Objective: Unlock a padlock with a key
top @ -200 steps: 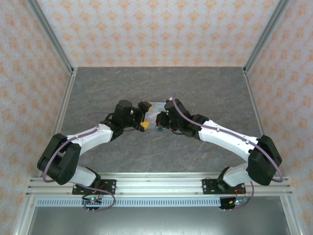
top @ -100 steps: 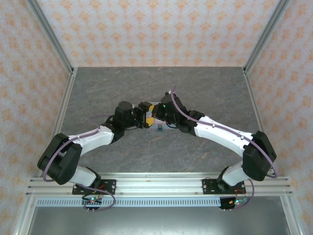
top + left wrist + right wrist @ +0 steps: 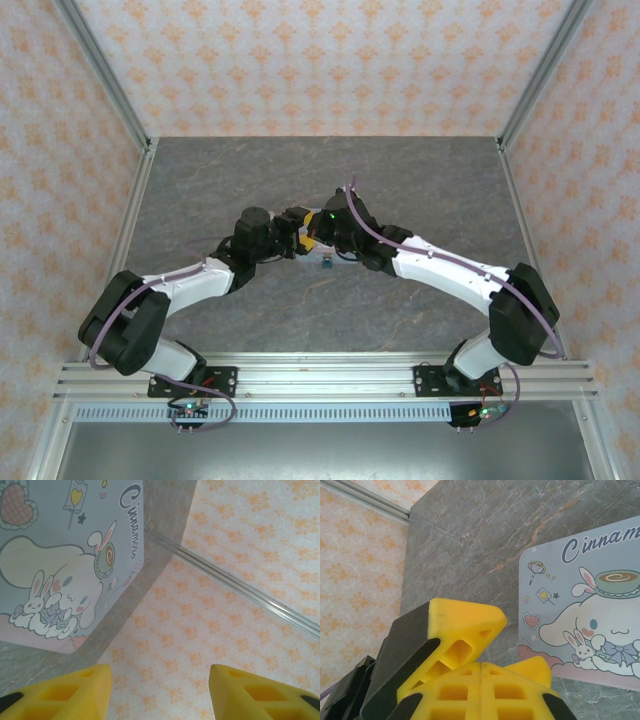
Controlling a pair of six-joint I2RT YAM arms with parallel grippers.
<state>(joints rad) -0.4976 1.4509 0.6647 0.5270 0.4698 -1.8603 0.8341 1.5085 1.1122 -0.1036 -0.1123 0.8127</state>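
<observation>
the left gripper [image 3: 160, 692] stands partly open: in the left wrist view its two yellow fingertips [image 3: 75, 687] sit well apart at the bottom edge, and nothing lies in the gap between them, so it has hold of nothing that can be seen. beyond the tips lies the pale blue mat [image 3: 60, 555] with a cartoon rabbit and looping script on it, flat on the grey marbled table [image 3: 420, 180]. past the table edge run a metal rail [image 3: 240, 587] and the orange-patterned wall [image 3: 225, 630]

the right gripper [image 3: 480, 682] is closed, its yellow pads pressed together along a thin seam. whether anything as thin as the key is pinched in that seam cannot be told. in the right wrist view one yellow finger of the left claw, on its black mount, sits just above and beside the right gripper's closed tips, close enough that they look to be touching. the mat lies to the right of them, one rounded corner pointing toward the grippers

from the top camera both arms reach inward and meet near the middle of the table, tips together over the mat. the padlock [image 3: 327, 264], a tiny teal-blue speck, lies at the near edge of the mat, just on the near side of where the grippers meet, apart from both of them and held by neither
</observation>
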